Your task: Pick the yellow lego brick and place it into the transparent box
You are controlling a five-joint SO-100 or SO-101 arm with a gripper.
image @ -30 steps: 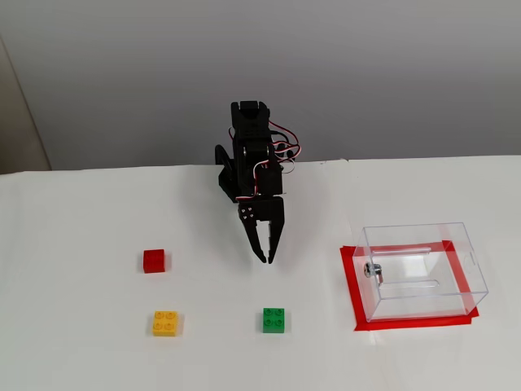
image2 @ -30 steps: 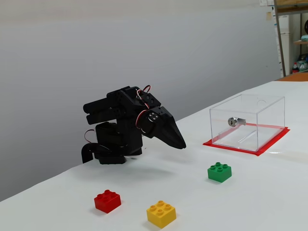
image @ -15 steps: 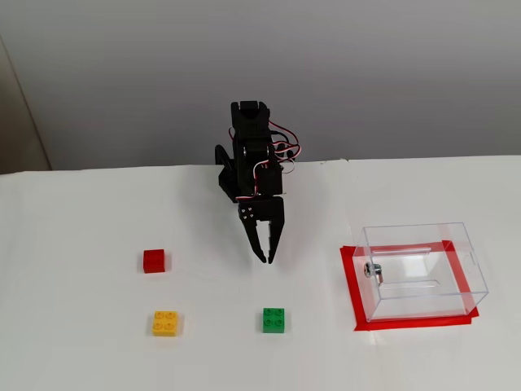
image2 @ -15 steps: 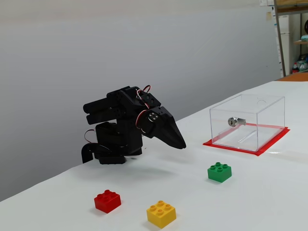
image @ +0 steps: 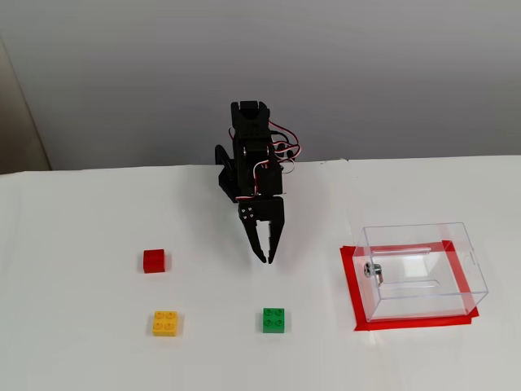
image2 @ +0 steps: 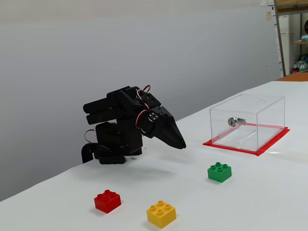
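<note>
The yellow lego brick [image: 166, 322] [image2: 161, 213] lies on the white table at the front left, studs up. The transparent box [image: 421, 269] [image2: 248, 121] stands at the right on a red mat, with a small metal fitting on its left wall in a fixed view [image: 373, 270]. My black gripper [image: 266, 258] [image2: 182, 144] hangs folded near the arm's base, tips pointing down above the table, shut and empty. It is well back and to the right of the yellow brick.
A red brick [image: 154, 261] [image2: 107, 200] lies behind the yellow one. A green studded brick [image: 273, 320] [image2: 219, 172] lies in front of the gripper. A red mat [image: 355, 293] lies under the box. A grey wall stands behind the table.
</note>
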